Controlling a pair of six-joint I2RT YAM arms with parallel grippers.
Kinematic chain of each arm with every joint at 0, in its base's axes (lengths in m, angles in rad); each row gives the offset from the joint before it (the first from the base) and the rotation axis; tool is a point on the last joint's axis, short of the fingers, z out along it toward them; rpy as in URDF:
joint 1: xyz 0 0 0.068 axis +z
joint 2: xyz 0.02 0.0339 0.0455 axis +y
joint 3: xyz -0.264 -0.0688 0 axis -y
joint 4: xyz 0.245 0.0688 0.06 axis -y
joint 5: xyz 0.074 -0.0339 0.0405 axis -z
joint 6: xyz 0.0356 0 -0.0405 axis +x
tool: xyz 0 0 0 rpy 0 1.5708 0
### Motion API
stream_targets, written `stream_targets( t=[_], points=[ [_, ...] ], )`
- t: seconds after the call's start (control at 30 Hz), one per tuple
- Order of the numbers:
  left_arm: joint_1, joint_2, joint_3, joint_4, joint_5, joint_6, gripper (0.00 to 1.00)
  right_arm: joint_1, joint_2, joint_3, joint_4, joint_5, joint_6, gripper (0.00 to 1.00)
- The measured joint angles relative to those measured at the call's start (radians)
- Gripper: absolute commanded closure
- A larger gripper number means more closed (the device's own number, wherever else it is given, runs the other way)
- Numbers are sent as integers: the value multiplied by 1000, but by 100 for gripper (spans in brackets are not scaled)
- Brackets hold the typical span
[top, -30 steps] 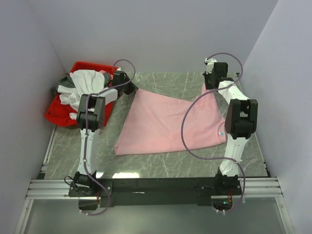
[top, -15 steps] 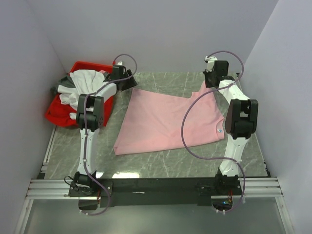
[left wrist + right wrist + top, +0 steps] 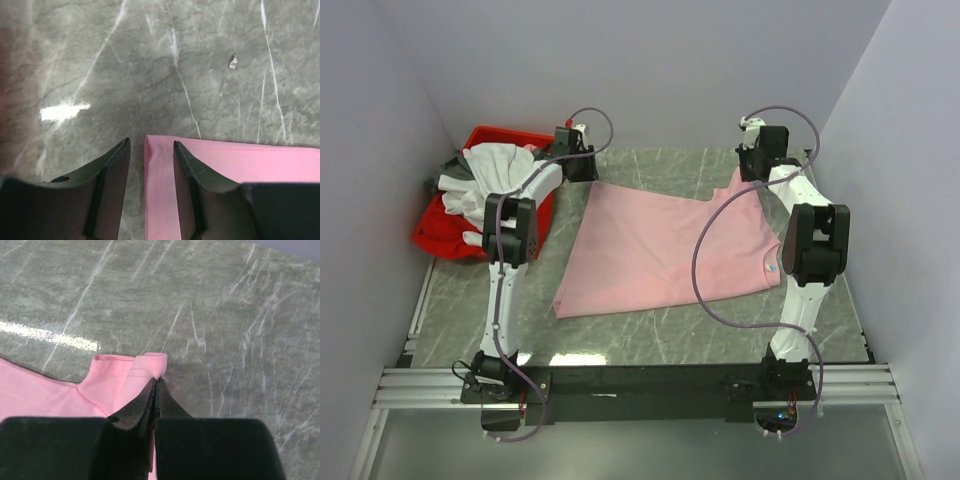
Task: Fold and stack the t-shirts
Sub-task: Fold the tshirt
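The right claw is pinching the pink t-shirt; the spread left claw is straddling its upper-left corner, needing deeper seating before closing.

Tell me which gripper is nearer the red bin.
Left. The left gripper hovers just beside the red bin's far corner, over the pink t-shirt's edge. The right gripper is across the table, pinching that shirt's far-right corner.

A grey marble table is boxed in by plain pale walls at nine, twelve and three o'clock. A metal rail runs along its six o'clock edge.
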Motion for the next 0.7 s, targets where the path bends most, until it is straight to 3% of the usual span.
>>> stream_targets(
  t=[0.3,0.7],
  points=[
    [-12,87,126,-88,12,74,56,-7,-12,-16,2,-11,0,100],
    [-58,103,171,-163,-102,145,64,-21,-14,-16,-1,-33,15,100]
  ],
)
